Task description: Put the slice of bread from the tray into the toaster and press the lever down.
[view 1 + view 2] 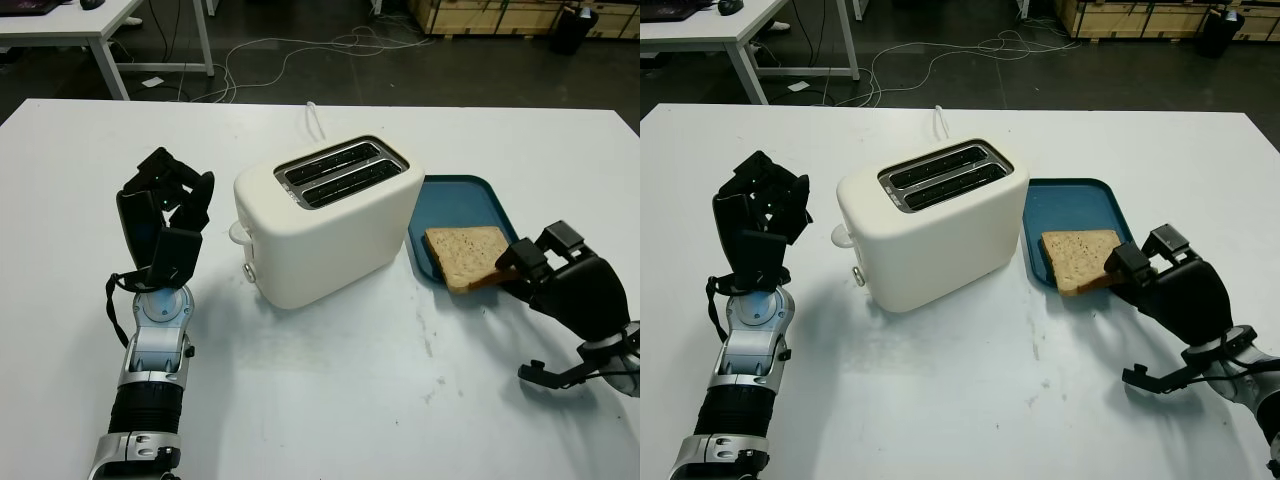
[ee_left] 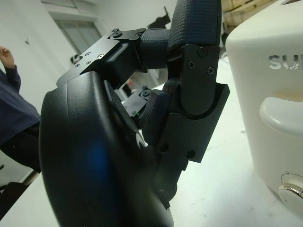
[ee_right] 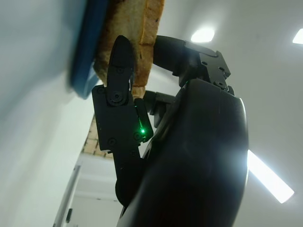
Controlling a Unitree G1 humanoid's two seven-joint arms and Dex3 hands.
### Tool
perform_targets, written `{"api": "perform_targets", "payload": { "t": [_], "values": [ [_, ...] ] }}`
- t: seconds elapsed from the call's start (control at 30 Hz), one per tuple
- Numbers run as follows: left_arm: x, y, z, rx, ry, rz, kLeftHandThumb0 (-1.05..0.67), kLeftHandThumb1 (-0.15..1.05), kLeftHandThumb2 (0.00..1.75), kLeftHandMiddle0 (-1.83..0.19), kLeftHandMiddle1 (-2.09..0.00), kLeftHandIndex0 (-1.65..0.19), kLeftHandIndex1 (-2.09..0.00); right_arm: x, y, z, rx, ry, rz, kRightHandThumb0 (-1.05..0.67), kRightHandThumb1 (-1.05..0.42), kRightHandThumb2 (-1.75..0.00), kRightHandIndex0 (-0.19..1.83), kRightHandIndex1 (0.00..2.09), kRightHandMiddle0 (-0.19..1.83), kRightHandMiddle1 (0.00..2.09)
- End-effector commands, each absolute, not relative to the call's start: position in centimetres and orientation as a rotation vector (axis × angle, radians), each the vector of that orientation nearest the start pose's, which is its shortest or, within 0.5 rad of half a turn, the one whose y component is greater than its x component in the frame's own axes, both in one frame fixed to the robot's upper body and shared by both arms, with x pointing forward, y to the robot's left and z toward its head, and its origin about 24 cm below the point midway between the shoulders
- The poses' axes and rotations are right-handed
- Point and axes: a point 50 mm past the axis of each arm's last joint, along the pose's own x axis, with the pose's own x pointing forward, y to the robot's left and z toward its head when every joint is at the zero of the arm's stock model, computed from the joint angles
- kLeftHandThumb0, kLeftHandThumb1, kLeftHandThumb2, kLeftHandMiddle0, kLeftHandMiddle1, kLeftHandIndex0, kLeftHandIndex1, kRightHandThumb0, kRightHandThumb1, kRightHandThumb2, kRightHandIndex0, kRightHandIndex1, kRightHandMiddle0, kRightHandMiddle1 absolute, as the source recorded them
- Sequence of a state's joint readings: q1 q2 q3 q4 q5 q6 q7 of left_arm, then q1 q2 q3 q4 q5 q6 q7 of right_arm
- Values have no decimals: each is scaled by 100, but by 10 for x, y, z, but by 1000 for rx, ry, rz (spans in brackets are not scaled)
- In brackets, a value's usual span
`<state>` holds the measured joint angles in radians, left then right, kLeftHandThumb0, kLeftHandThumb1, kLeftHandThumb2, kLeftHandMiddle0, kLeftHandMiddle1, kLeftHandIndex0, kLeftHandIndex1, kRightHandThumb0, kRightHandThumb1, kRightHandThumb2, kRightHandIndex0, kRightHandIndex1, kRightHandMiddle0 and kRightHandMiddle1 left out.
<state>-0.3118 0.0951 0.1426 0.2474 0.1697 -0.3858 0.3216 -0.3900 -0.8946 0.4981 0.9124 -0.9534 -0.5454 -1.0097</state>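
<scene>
Pinching the bread slice at its near corner, I am closing the right hand to lift it off the tray; left hand clenched beside the toaster, near its lever.

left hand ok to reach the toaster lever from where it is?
Probably yes. The left hand is raised beside the toaster, on the side that carries the lever, with only bare table between them. It holds nothing. The right hand is busy at the bread.

The toaster shows raised letters "SU", cut off.
</scene>
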Motion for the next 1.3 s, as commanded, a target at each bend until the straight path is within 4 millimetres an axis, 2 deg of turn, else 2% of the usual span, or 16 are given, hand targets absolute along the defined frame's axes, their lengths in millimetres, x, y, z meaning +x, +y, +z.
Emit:
{"api": "perform_targets", "payload": {
  "t": [0.0, 0.13, 0.37, 0.6, 0.77, 0.9, 0.97, 1.03, 1.07, 1.13, 1.27],
  "values": [
    [299, 189, 109, 175, -477, 355, -99, 92, 36, -102, -173, -85, -158, 268, -317, 62, -1658, -497, -3, -42, -92, -55, 25, 175, 0, 175],
    [300, 188, 110, 173, -480, 351, -99, 92, 35, -101, -173, -85, -158, 275, -319, 75, -1591, -457, -45, -42, -92, -61, 31, 175, 6, 175],
    [301, 188, 110, 175, -482, 347, -100, 92, 36, -101, -173, -85, -158, 288, -322, 111, -1399, -454, -94, -39, -92, -52, 44, 175, 15, 175],
    [302, 188, 112, 185, -492, 349, -101, 92, 36, -101, -174, -85, -159, 295, -319, 143, -1344, -502, -102, -35, -92, -44, 53, 175, 26, 175],
    [302, 188, 112, 188, -491, 347, -102, 92, 37, -103, -175, -86, -161, 300, -316, 157, -1350, -547, -114, -33, -92, -40, 59, 175, 31, 175],
    [302, 187, 113, 184, -485, 352, -103, 92, 37, -103, -175, -87, -161, 306, -312, 171, -1310, -566, -113, -25, -92, -29, 63, 175, 40, 174],
    [302, 187, 113, 187, -486, 351, -103, 92, 37, -103, -175, -86, -160, 310, -311, 180, -1304, -582, -102, -24, -92, -27, 64, 175, 48, 162],
    [302, 188, 112, 193, -485, 353, -102, 92, 37, -103, -174, -86, -160, 315, -309, 190, -1281, -591, -87, -22, -92, -26, 65, 174, 66, 131],
    [302, 188, 112, 193, -485, 353, -102, 92, 37, -102, -174, -86, -160, 317, -307, 196, -1278, -601, -82, -21, -92, -26, 65, 174, 71, 122],
    [301, 188, 111, 181, -482, 354, -101, 92, 36, -102, -174, -86, -159, 321, -304, 207, -1277, -627, -77, -18, -92, -21, 70, 174, 79, 121],
    [300, 188, 111, 172, -483, 357, -100, 92, 34, -101, -173, -85, -158, 326, -296, 230, -1262, -698, -58, -20, -92, -19, 68, 175, 69, 137]
  ]
}}
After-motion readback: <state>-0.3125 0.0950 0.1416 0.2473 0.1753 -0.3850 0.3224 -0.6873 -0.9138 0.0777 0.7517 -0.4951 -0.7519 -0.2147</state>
